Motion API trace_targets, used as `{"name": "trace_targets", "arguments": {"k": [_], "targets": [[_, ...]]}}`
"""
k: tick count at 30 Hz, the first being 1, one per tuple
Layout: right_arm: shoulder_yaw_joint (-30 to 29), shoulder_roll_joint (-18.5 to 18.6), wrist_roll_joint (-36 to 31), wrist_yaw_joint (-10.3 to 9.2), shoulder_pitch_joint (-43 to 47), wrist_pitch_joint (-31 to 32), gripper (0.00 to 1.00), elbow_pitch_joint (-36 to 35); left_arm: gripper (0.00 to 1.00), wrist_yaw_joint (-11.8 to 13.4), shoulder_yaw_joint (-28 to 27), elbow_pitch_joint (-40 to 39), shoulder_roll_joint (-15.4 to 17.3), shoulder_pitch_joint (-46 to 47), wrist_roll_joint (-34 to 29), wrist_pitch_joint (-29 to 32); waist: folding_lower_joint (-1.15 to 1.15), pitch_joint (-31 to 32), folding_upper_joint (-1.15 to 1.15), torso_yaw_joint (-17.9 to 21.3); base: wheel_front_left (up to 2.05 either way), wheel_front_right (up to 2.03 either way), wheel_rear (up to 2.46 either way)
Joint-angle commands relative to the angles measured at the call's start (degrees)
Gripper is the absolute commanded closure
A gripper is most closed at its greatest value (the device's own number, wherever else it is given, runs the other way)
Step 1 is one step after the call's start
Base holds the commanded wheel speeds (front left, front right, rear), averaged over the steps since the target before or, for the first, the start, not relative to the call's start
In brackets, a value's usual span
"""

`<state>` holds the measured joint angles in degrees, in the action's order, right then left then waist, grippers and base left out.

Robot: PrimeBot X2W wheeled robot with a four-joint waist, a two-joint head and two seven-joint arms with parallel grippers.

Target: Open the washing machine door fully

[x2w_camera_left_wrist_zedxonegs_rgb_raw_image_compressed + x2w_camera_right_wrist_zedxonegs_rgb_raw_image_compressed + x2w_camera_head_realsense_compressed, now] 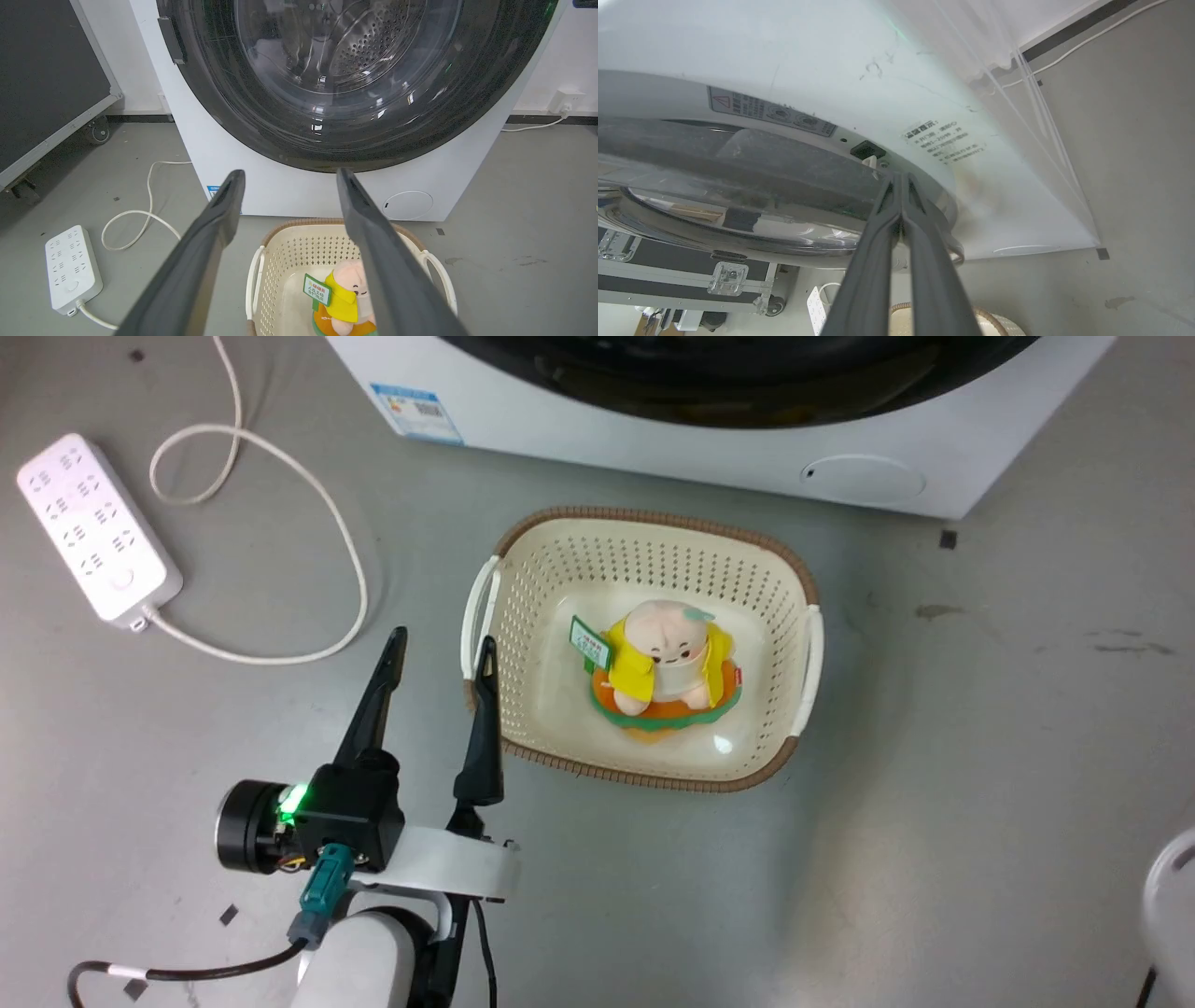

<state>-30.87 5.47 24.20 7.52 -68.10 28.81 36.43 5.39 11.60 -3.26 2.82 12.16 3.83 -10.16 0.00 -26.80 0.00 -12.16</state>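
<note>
The white washing machine (653,439) stands at the top of the head view, with the black rim of the washing machine door (747,383) just showing. In the left wrist view the round door (355,70) with its clear glass faces me above the machine's white front (289,191). My left gripper (443,637) hangs open over the floor beside the basket, holding nothing. In the right wrist view my right gripper (900,176) is shut, its tips tucked into the narrow gap between the door's dark edge (738,172) and the machine's front, beside the latch slot (867,150).
A cream basket (523,551) holding a plush toy (665,658) sits on the floor in front of the machine. A white power strip (93,527) and its looped cable (308,495) lie to the left. A black wheeled case (42,84) stands left of the machine.
</note>
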Motion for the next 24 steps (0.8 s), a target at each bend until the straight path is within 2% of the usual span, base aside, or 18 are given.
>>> {"name": "trace_targets", "arguments": {"k": [1, 15, 24], "targets": [[-1.45, 0.44, -0.01, -0.01, -3.15, 1.25, 1.0, 1.55, 0.0, 0.35, 0.44, -0.23, 0.04, 1.31, 0.47, -0.59, 0.0, -0.81, 0.0, -0.56, 0.0, 0.0, 0.0], [-14.54, 0.18, -2.28, -0.02, -18.01, 13.58, 1.0, 10.4, 0.0, 1.71, 2.77, -0.56, 0.05, 3.93, 1.4, -2.26, 0.0, -5.07, 0.0, -2.8, 0.0, 0.0, 0.0], [-22.65, -0.12, -4.31, -0.03, -20.67, 22.66, 1.0, 13.23, 0.0, 2.5, 3.48, -0.2, 0.05, 4.93, 1.64, -3.34, 0.0, -4.7, 0.0, -3.18, 0.0, 0.0, 0.0]]}}
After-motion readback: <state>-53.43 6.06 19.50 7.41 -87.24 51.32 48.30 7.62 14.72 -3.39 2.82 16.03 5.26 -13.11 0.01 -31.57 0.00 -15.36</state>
